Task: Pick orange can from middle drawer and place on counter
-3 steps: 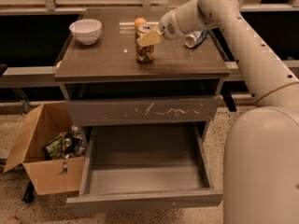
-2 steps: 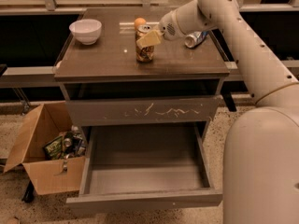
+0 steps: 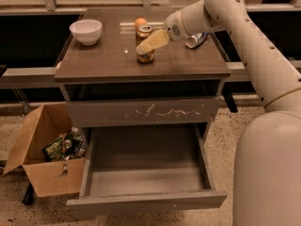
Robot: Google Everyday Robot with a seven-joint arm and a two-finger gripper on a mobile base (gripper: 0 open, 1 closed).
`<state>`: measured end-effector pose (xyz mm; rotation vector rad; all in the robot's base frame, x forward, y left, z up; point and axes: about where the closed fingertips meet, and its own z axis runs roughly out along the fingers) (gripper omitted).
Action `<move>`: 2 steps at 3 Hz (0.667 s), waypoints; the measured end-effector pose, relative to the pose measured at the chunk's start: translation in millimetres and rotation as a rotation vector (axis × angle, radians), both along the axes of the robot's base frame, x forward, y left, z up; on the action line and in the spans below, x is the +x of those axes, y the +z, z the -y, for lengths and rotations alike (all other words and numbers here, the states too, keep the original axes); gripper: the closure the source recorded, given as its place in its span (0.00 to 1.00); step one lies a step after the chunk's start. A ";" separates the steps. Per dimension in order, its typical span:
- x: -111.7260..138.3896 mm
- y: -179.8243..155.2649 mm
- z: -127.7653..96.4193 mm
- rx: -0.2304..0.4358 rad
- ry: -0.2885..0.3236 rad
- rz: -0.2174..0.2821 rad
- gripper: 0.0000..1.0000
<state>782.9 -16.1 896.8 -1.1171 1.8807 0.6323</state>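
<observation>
- The arm [image 3: 244, 41] reaches in from the right and bends across the top, so that its end comes at the can from the side rather than from above.
- The desk [image 3: 108, 55] is the goal surface. We judge the placing nearly done, with only the retreat left.
- The middle drawer [image 3: 146, 201] stands pulled out and bare inside, which fits the can being out of it already. The scratched drawer front [image 3: 117, 113] above it is closed.
- The white bowl [image 3: 85, 31] sits well apart at the left rear corner.
- The tool [image 3: 148, 42] has let go of the can. One pale finger [image 3: 154, 39] slants across its front and the other is hidden behind.
- The orange can [image 3: 146, 56] stands upright near the middle of the desk. Its long axis is vertical, its silver top faces up and its base looks to rest on the surface.
- The orange ball [image 3: 140, 22] lies just behind the can.
</observation>
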 end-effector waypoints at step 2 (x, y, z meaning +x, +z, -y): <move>-65.6 39.7 45.6 0.003 0.109 0.184 0.00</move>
